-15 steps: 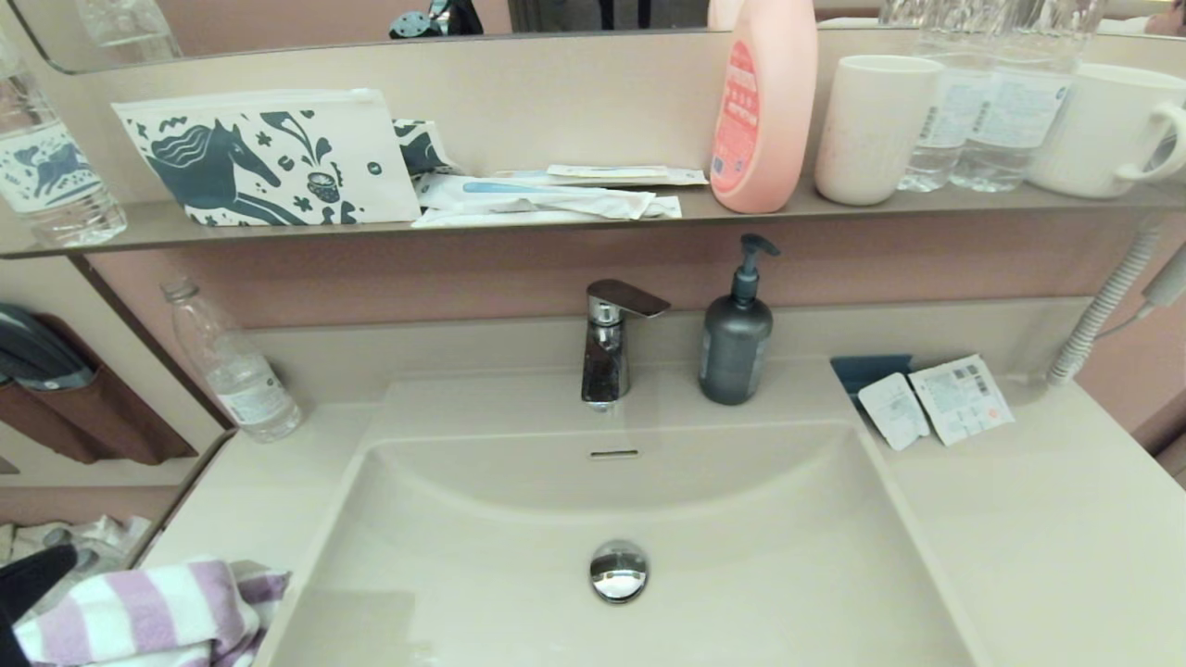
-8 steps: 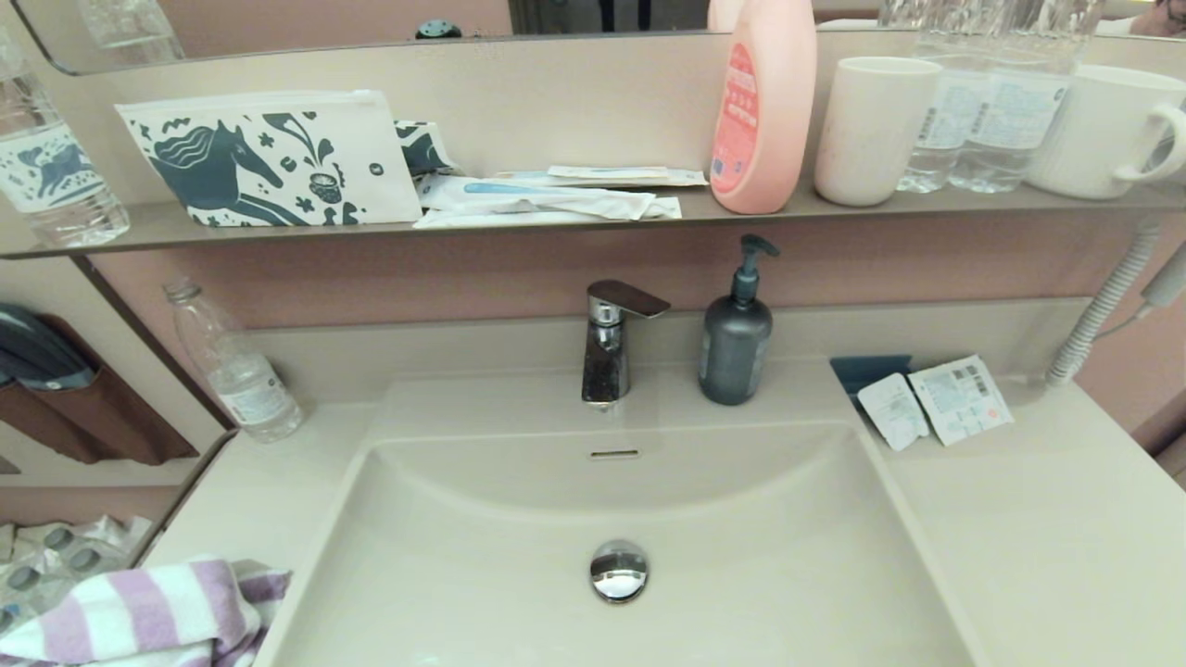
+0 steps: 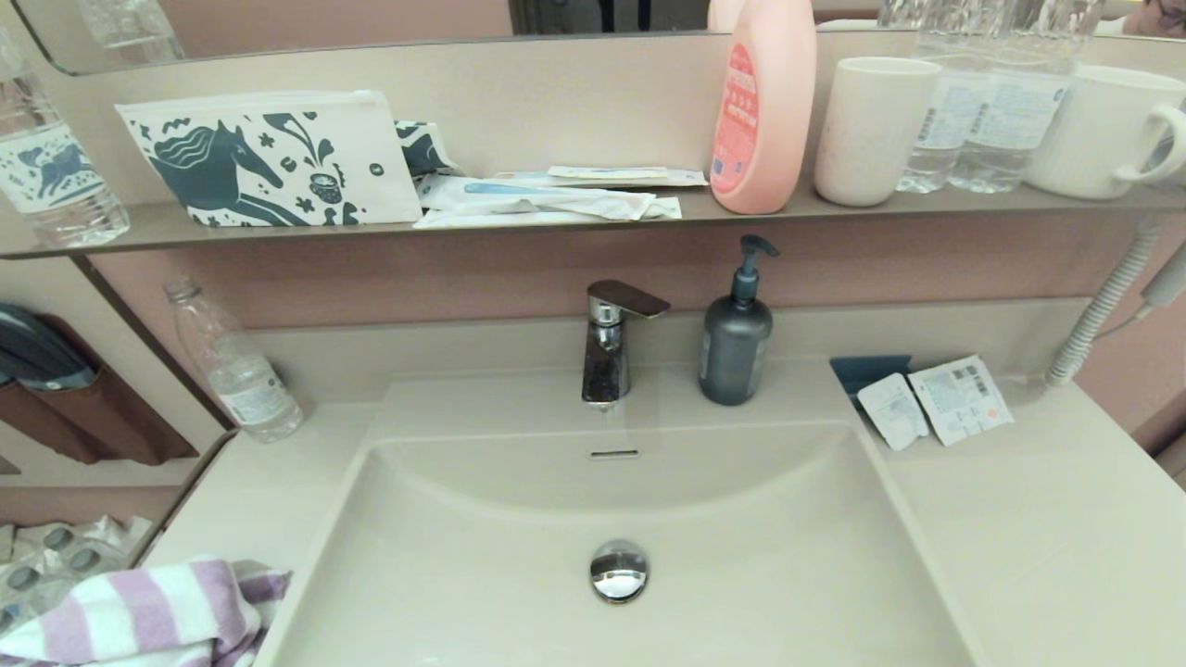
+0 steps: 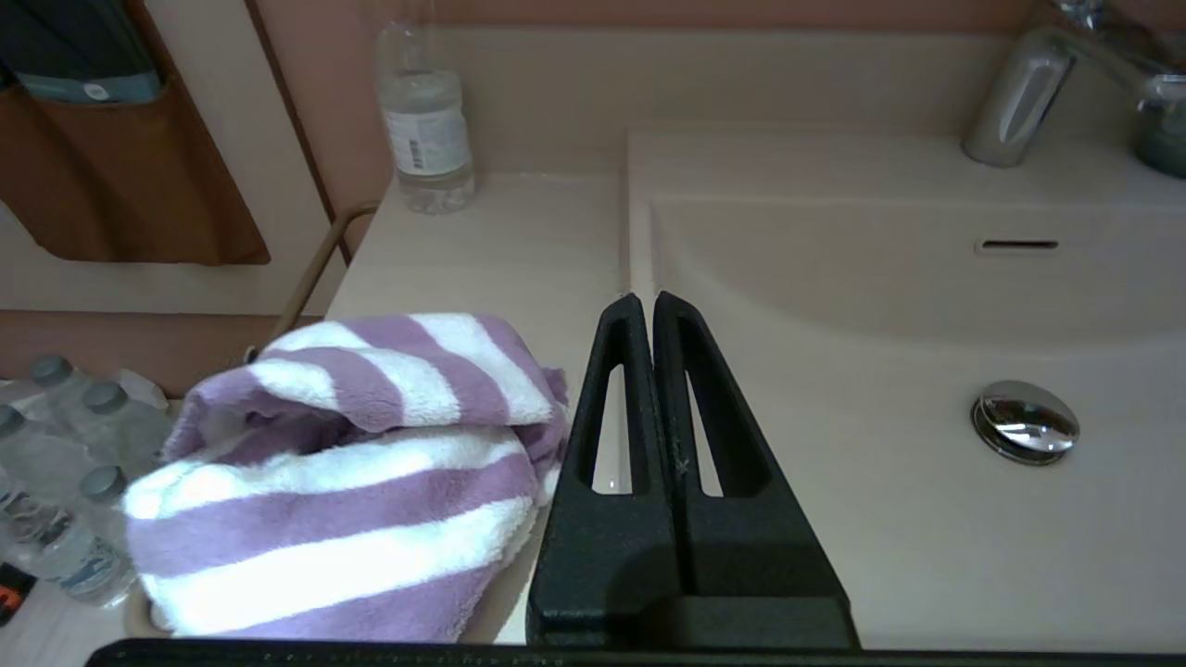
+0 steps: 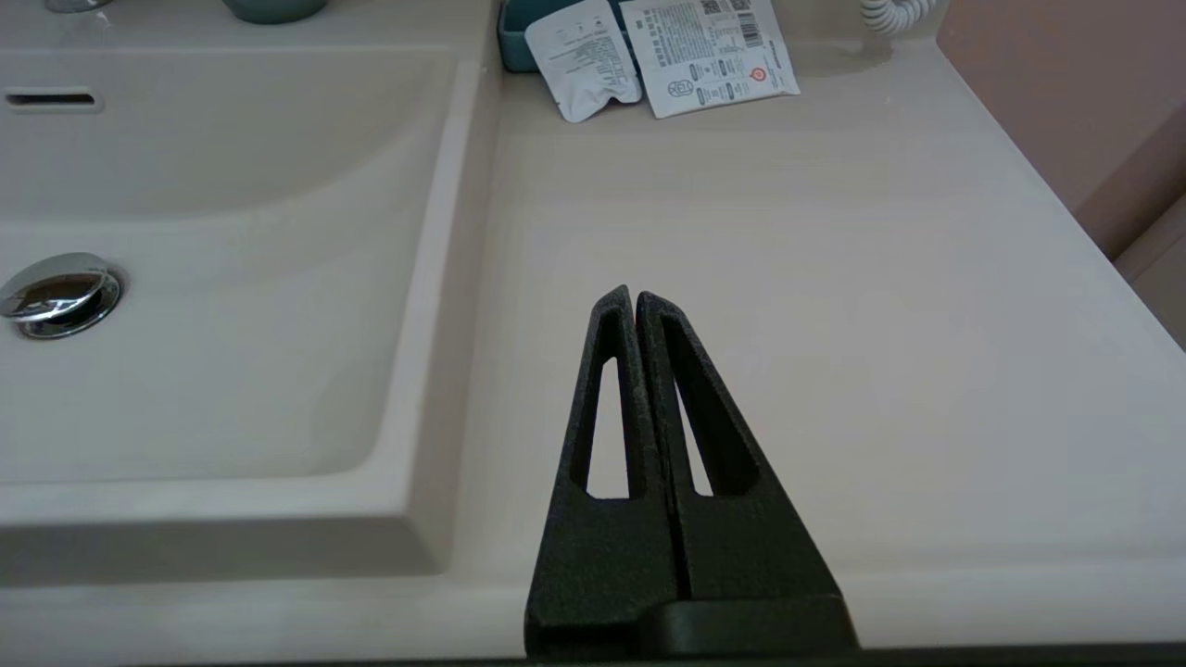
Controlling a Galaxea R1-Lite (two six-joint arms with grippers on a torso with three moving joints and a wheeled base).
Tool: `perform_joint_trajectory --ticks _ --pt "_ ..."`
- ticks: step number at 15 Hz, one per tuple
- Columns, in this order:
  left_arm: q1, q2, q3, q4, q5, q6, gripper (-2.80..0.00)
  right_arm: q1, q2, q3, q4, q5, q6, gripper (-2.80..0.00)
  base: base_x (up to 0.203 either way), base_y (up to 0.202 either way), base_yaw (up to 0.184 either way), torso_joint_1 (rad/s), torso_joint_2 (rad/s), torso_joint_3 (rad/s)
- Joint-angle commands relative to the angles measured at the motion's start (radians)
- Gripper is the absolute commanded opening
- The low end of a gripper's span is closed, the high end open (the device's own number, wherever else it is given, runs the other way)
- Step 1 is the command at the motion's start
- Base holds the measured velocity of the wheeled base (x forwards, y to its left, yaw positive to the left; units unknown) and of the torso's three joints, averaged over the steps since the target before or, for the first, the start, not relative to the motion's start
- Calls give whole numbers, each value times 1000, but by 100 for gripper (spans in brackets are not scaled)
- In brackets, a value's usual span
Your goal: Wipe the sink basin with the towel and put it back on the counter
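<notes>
Head view: no arm or gripper in sight. Towel [image 3: 139, 616], lilac/white stripes, lies bunched on the counter [image 3: 259, 482] at the near-left corner, just beside the sink basin [image 3: 741, 574], its edge close to the basin rim. Basin has chrome drain plug [image 3: 618, 571] in the middle and overflow slot [image 3: 614, 454] on the back wall below the faucet [image 3: 607, 343]. Dark soap dispenser [image 3: 737, 333] stands just right of faucet. Clear water bottle [image 3: 233, 366] stands at the back-left of the counter by the wall. Two white sachets [image 3: 936, 403] lie on the counter's right side, leaning on a small blue tray. Wall shelf [image 3: 593, 218] above carries horse-print pouch [image 3: 269, 157], pink bottle [image 3: 764, 102], white cup [image 3: 871, 130], white mug [image 3: 1103, 130], more bottles.

Left wrist view: left gripper [image 4: 647, 306] has fingers pressed together, holding nothing, over the basin's left rim, right next to the towel [image 4: 352, 472] but w/ no clear contact. Towel sits folded over itself on the counter [image 4: 500, 241], partly over the near edge; bottled water packs are visible below on the floor side.

Right wrist view: right gripper [image 5: 630, 298] also fully closed, empty, above the right part of the counter [image 5: 834, 278], apart from the sachets [image 5: 649, 56] and to the right of the basin [image 5: 232, 278].
</notes>
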Motion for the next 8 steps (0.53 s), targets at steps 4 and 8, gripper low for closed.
perform_joint_trajectory --ticks 4,8 --pt "0 -18 172 -145 -33 20 -280 0 1 0 0 0 0 -280 0 0 0 0 0 0" --pt "0 -18 182 -124 -74 45 -280 0 1 -1 0 0 -1 -280 0 0 0 0 0 0"
